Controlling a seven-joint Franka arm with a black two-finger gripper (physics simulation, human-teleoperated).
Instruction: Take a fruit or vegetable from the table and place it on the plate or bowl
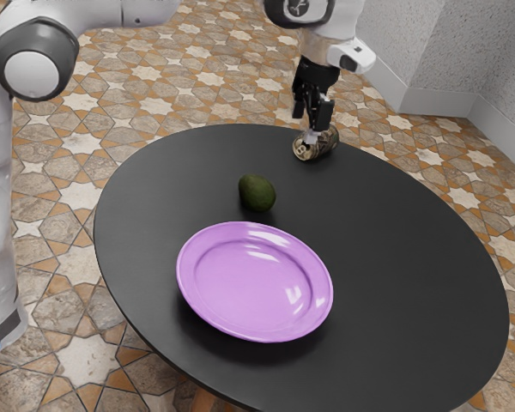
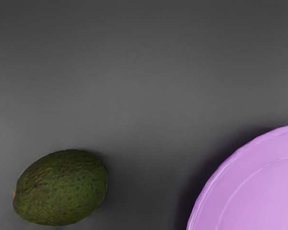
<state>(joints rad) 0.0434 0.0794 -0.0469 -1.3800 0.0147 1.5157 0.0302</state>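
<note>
**Item 1. Table** (image 1: 395, 257): round and black, and it takes up the middle and lower right of the exterior frame.

**Item 2. Avocado** (image 1: 257, 192): the task's fruit, dark green. It lies on its side just left of centre, apart from the plate's far rim and untouched. From the wrist camera we see the avocado (image 2: 61, 187) on bare table (image 2: 144, 72) beside the plate's edge (image 2: 259, 191).

**Item 3. Plate** (image 1: 254, 279): purple, nothing on it, lower centre of the frame.

**Item 4. Small brown object** (image 1: 318, 146): sits at the table's far rim, upper centre. It is a metal can lying on its side.

**Item 5. Gripper** (image 1: 316, 129): black, pointing down from high above the table, overlapping the brown object only in the exterior view, well apart from the avocado. We cannot tell how the jaws stand.

**Step in hand:** we judge this to be the reach, with nothing picked up yet.

**Next move calls for:** carrying the hand down-left in the frame to above the avocado, then lowering with the jaws wide enough to span its narrow width. The rounded skin may roll if the jaws meet it off centre.
</note>
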